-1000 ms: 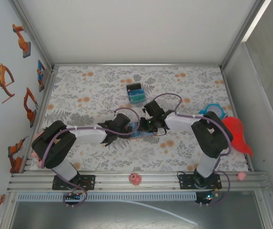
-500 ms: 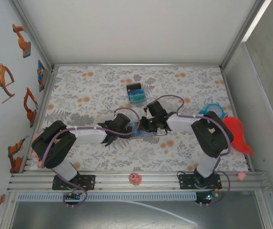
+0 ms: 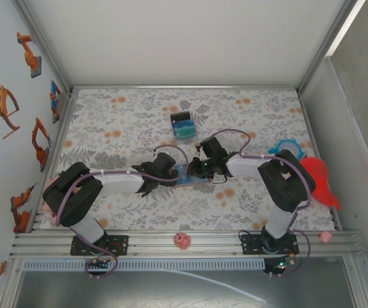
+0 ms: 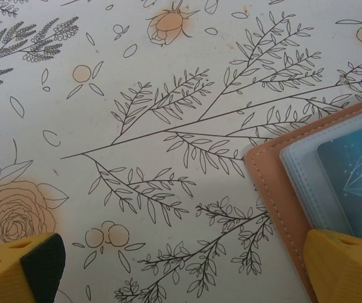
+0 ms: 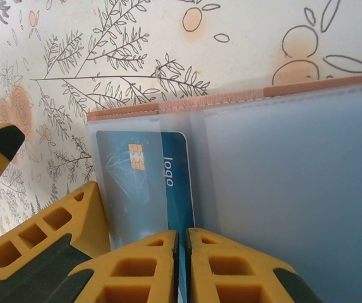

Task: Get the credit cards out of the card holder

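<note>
The card holder lies open on the flowered table between both grippers, its tan edge and frosted blue-grey pockets showing. A blue credit card with a gold chip and "logo" print sticks partly out of a pocket. My right gripper is nearly closed around that card's near end, its yellow fingers almost touching. My left gripper stands wide open, with one fingertip over the holder's left edge and the other above bare table. The same card shows inside its sleeve.
A small black box with blue and teal contents stands behind the holder. A teal ring and a red object sit at the right wall. A pink item rests on the front rail.
My right wrist has shifted slightly to the right and its jaws have closed further. The left arm has stayed still.
</note>
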